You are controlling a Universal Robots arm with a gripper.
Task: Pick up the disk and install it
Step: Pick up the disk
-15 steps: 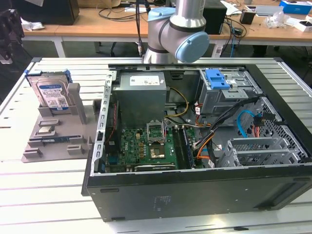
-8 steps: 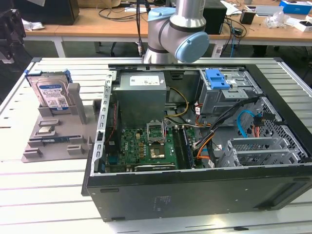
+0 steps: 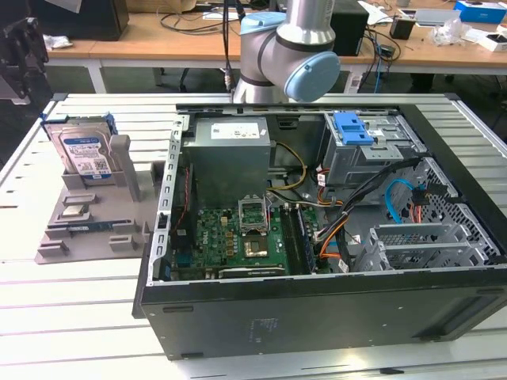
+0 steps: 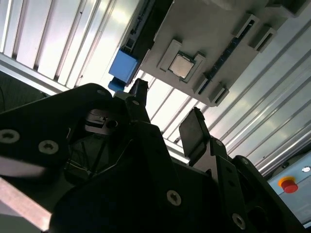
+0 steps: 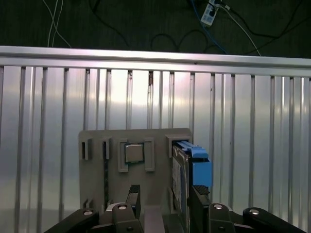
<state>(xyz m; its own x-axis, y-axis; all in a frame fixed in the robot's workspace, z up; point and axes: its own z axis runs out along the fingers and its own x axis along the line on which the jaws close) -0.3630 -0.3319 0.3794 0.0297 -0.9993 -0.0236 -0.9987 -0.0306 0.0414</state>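
The disk stands on edge in a slot at the back of a grey holder, on the exterior view's left. It is silver, with a white-and-blue label and blue rails. In the first wrist view the disk appears edge-on with its blue rail just past one black finger. My gripper hangs above the holder, open, with nothing between its fingers. The second wrist view shows the gripper open too, with the blue rail beyond it.
An open computer case fills the middle of the slatted table, with a metal drive cage and blue latch at its back right. A processor chip and a memory stick lie in the holder. A red stop button sits nearby.
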